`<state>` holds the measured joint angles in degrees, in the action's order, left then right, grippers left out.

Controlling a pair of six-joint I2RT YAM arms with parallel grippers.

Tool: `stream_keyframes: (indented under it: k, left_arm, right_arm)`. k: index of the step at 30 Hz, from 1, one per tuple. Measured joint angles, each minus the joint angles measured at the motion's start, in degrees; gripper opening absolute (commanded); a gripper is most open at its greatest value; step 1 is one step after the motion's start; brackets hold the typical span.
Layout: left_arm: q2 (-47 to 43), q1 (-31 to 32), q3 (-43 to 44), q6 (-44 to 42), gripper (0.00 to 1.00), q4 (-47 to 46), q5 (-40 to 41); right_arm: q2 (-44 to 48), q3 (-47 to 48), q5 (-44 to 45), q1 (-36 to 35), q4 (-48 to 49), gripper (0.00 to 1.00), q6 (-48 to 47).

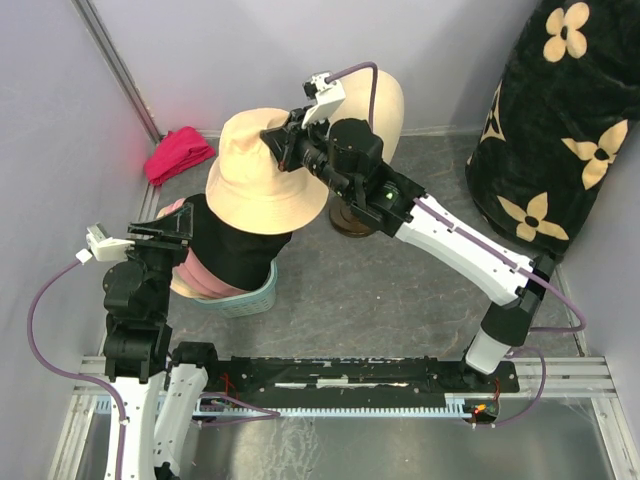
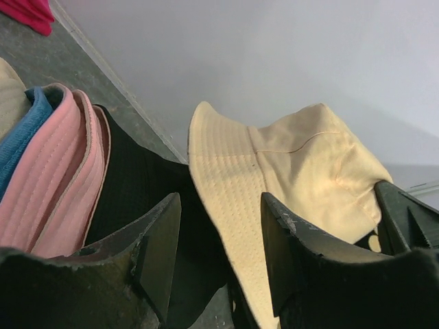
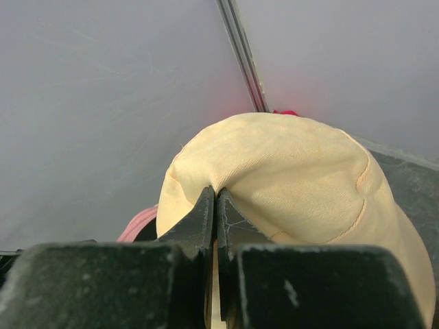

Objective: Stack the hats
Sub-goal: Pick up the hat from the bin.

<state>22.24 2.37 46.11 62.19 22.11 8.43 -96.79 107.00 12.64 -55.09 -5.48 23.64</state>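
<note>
A beige hat [image 1: 255,185] hangs in the air over the pile, and my right gripper [image 1: 273,140] is shut on a pinch of its crown [image 3: 288,171]. In the right wrist view the right gripper [image 3: 216,200] has its tips pressed together in the fabric. Under it lie a black hat [image 1: 235,252], a pink hat [image 1: 203,280] and a blue hat [image 1: 252,298], nested together. My left gripper [image 1: 182,228] stands open at the black hat's left edge. In the left wrist view the left gripper [image 2: 219,240] frames the beige brim [image 2: 226,205] and black hat [image 2: 137,178], beside the pink hat [image 2: 55,185] and blue hat [image 2: 24,133].
A red cloth bundle [image 1: 180,153] lies in the back left corner by the wall. A cream mannequin head [image 1: 388,100] on a dark stand sits behind my right arm. A large black flower-patterned object [image 1: 560,130] fills the right side.
</note>
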Motion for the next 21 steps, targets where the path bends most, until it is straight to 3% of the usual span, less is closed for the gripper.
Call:
stream_keyframes:
  k: [21]
  left_arm:
    - [0.11, 0.0, -0.02, 0.0, 0.57, -1.53, 0.48]
  right_arm:
    - [-8.87, 25.33, -2.69, 0.02, -1.16, 0.02, -11.8]
